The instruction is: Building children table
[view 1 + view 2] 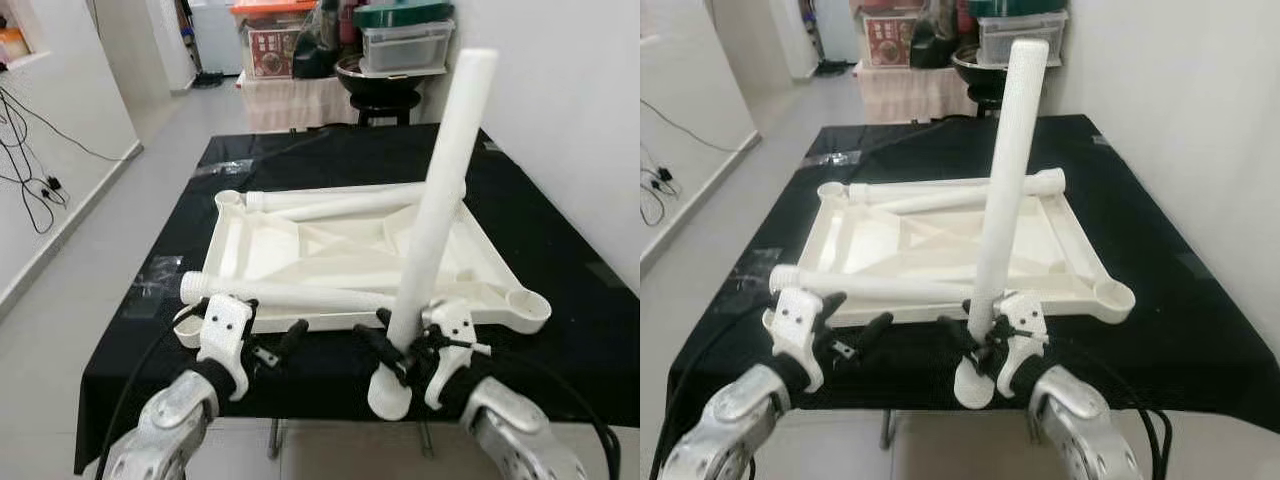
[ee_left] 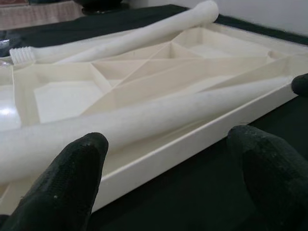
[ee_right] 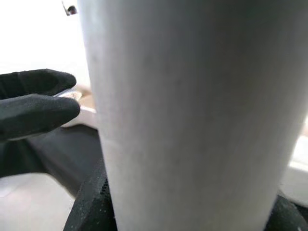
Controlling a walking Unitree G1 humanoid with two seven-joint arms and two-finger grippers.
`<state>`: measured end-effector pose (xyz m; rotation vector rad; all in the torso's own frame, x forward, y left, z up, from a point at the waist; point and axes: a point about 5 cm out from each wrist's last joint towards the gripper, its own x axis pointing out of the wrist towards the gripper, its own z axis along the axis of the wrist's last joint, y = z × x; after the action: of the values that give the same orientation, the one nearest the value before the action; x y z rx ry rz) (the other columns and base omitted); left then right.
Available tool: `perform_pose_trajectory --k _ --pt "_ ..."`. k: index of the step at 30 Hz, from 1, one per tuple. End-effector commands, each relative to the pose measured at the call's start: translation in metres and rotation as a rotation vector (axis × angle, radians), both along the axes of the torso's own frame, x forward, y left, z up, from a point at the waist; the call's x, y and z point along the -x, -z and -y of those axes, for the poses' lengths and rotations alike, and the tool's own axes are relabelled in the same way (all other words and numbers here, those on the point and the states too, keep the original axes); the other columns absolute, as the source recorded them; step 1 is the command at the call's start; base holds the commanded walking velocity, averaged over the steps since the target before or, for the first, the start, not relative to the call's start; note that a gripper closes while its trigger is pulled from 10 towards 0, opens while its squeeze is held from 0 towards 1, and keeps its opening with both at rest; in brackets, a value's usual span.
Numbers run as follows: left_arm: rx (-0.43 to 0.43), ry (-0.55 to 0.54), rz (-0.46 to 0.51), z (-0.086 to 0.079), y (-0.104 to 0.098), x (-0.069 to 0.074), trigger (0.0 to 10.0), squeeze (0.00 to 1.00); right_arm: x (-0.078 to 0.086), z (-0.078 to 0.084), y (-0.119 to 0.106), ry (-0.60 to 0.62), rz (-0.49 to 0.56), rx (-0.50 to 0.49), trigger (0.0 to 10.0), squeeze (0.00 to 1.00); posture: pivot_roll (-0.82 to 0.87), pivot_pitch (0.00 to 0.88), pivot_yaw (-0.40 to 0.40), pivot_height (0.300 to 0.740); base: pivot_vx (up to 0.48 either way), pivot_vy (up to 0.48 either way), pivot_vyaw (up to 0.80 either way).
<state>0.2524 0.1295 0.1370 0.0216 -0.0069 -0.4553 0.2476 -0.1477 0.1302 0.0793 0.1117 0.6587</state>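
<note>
1. Right gripper (image 1: 400,350), nearest the camera at the front table edge, is clenched round the long white plastic tube leg (image 1: 437,200) low on its shaft, just above the flared foot end; the right wrist view has the tube wall right against the black fingers (image 3: 33,113). The leg stands nearly upright, tilted a bit right and away, top well above the tabletop piece

2. Left gripper (image 1: 262,340) hovers just beside the near rim w/ fingers (image 2: 62,185) spread apart, grasping nothing; the rim and the near lying leg sit between them in the left wrist view

3. Handling, my judgement: the leg looks hollow moulded plastic, so light and stiff, but smooth and round, so prob. slippery and apt to swivel in a two-finger pinch. The low grip leaves a long lever above; a hold nearer mid-shaft would steady it for screwing in

4. Upside-down white plastic tabletop w/ ribbed underside (image 1: 300,250) lies flat on the black-clothed table (image 1: 560,300); round corner sockets, e.g. front-right socket (image 1: 527,305), open upward. Rigid, thin-walled; best gripped at the rim

5. Near white leg w/ threaded end (image 1: 290,293) rests across the front of the tray, thread at the left. Further back, two more white legs (image 1: 350,200) lie along the far rim

6. Beyond the table: storage boxes (image 1: 405,40) by the wall
</note>
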Motion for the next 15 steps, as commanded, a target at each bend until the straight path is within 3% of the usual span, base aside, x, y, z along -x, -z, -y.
perform_pose_trajectory --k 1,3,7,15 --pt "-0.044 0.016 -0.036 0.002 0.015 0.006 10.0 0.00 0.006 -0.006 0.001 -0.044 -0.012 -0.008 10.0 0.00 -0.13 0.083 0.049 0.740 0.000 0.000 0.00" --pt "-0.077 0.042 -0.056 0.007 0.026 0.015 10.0 0.00 0.010 -0.006 0.004 -0.055 -0.024 -0.009 10.0 0.00 -0.13 0.083 0.047 0.740 0.000 0.000 0.00" --pt "-0.076 0.056 -0.055 0.012 0.028 0.019 10.0 0.00 0.013 -0.005 0.001 -0.078 -0.021 -0.043 10.0 0.00 -0.13 0.080 0.044 0.740 0.000 0.000 0.00" --pt "-0.047 0.082 -0.033 0.015 0.026 0.019 10.0 0.00 0.014 -0.002 -0.012 -0.118 0.000 -0.089 10.0 0.00 -0.14 0.080 0.042 0.740 0.000 0.000 0.00"
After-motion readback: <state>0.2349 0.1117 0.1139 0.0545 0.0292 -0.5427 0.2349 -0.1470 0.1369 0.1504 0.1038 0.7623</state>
